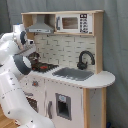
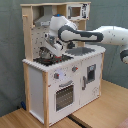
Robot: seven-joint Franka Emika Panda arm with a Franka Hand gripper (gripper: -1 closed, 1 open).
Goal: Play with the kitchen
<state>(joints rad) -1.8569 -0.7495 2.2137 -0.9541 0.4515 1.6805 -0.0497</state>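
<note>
The gripper (image 2: 46, 50) hangs just over the black-red hob (image 2: 51, 60) of the kitchen (image 2: 65, 80). I cannot tell if it is spread or pressed together.

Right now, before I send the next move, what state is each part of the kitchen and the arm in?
gripper: low over the hob, open or shut cannot be told
hob: red rings showing, partly hidden by the arm
sink: empty
faucet: upright, spout arched toward the sink
oven door: closed
microwave: door closed
range hood: in place above the hob
</note>
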